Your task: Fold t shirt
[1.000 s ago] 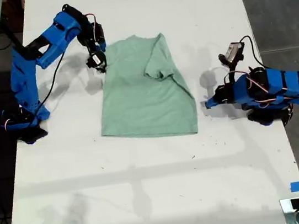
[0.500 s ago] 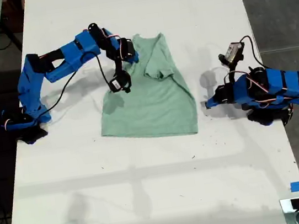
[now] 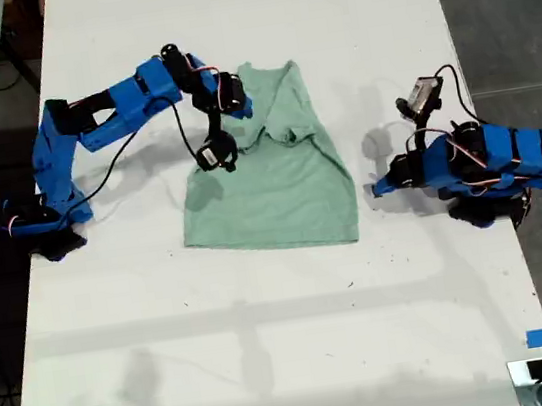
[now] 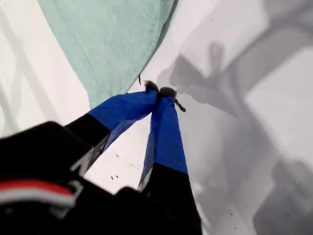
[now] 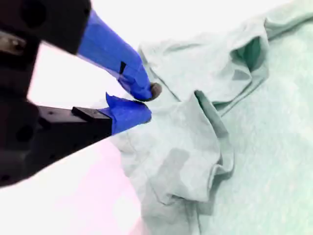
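Exterior view: t shirt (image 3: 268, 178) lies mid-table (image 3: 271, 344), both sleeves folded inward. My second gripper (image 5: 142, 103), arm stretched out from the exterior view's left, is over the shirt's upper edge, jaws slightly apart, nothing clamped. My first gripper (image 4: 160, 91), arm folded low, is closed, empty, beside the shirt

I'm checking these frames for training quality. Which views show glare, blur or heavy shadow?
Second wrist view: table washed out to white with a pink cast, gripper body blurred. First wrist view: broad grey arm shadows beside the t shirt. Exterior view: even light, soft shadows.
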